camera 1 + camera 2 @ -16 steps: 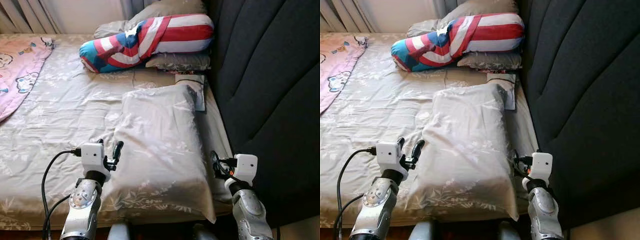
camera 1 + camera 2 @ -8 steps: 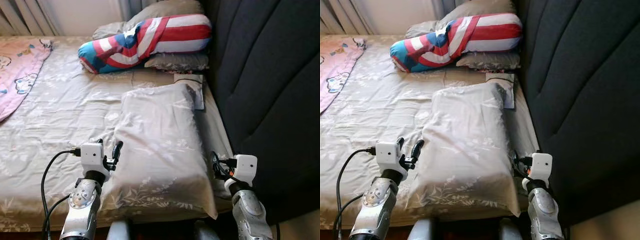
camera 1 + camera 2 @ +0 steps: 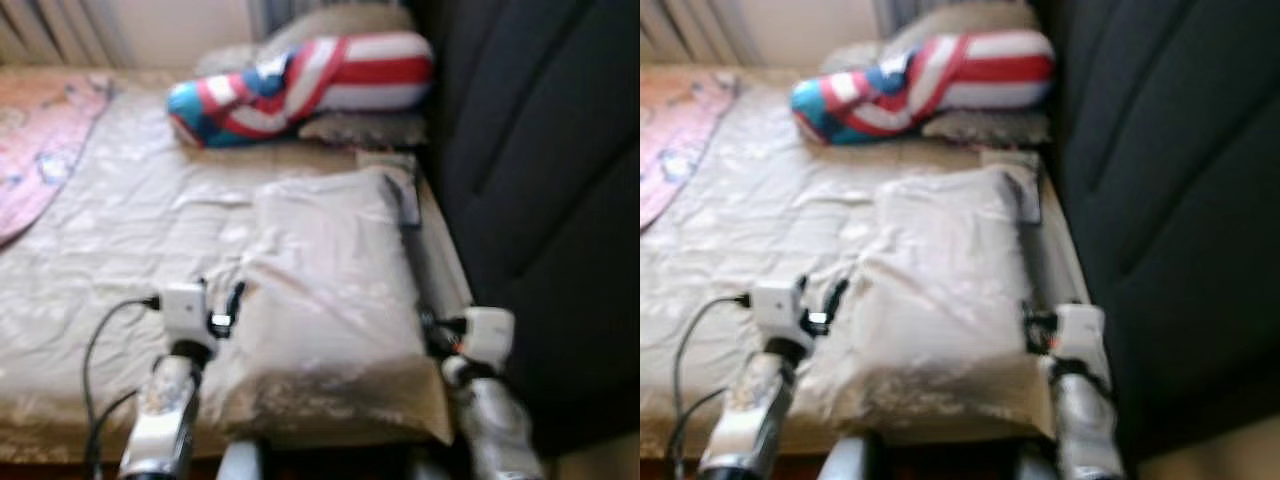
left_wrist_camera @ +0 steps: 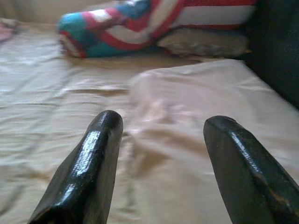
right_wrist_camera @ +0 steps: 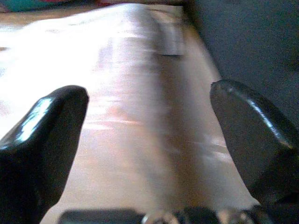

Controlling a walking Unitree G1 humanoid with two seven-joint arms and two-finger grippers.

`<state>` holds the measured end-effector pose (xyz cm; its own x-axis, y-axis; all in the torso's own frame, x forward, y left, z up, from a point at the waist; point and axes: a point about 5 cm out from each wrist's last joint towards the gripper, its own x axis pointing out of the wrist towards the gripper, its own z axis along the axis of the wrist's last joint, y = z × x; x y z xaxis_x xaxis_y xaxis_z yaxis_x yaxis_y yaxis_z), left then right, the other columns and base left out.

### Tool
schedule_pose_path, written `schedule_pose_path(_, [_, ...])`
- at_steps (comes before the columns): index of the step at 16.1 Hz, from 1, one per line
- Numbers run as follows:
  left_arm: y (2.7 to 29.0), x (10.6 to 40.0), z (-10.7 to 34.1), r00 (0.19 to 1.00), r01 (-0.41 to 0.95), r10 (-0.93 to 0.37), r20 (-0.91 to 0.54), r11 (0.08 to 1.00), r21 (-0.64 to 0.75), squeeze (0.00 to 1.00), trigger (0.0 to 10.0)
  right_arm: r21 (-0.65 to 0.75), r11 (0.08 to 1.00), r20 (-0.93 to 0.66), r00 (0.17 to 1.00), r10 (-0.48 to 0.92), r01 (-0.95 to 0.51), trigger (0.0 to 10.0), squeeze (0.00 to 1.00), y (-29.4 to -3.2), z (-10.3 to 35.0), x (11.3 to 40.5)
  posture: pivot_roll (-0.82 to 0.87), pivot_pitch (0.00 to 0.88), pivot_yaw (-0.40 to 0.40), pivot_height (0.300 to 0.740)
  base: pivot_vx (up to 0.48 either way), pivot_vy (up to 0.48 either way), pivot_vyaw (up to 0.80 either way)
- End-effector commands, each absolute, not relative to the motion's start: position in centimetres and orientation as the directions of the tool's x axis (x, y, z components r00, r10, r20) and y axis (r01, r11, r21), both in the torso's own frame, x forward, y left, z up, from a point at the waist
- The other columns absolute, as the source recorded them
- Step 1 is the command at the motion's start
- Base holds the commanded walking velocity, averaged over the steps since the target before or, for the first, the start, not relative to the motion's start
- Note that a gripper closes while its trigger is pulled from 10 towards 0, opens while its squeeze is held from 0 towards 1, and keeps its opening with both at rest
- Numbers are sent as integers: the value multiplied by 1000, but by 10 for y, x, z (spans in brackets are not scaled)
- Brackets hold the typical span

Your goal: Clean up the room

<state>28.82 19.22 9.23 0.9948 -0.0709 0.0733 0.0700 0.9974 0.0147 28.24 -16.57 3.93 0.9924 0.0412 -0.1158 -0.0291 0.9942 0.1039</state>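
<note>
My head views had blurred and shifted since half a second before; I judged I was moving. Both hands stayed empty, fingers spread: left gripper (image 3: 222, 305) and right gripper (image 3: 430, 330) flanked the pillow (image 3: 335, 300) between them, ungrasped.

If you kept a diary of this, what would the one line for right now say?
scene: head views blurred | left gripper: open, at left edge of beige floral pillow on bed | right gripper: open, at its right edge | nothing held
</note>
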Motion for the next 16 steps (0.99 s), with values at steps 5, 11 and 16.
schedule_pose_path(5, [184,287,88,993,105,-105,55,994,12,0,10000,106,994,-121,993,5,8,10000,0,-177,38,280,-4,111,-24,648,0,0,0])
schedule_pose_path(11, [182,286,87,992,117,-117,44,993,0,0,10000,96,995,-136,991,19,-6,10000,0,-176,36,278,-7,119,-21,648,0,0,0])
schedule_pose_path(16, [183,287,87,993,113,-112,36,994,-5,0,10000,92,995,-138,990,41,-29,10000,0,-173,35,276,-5,124,-20,648,0,0,320])
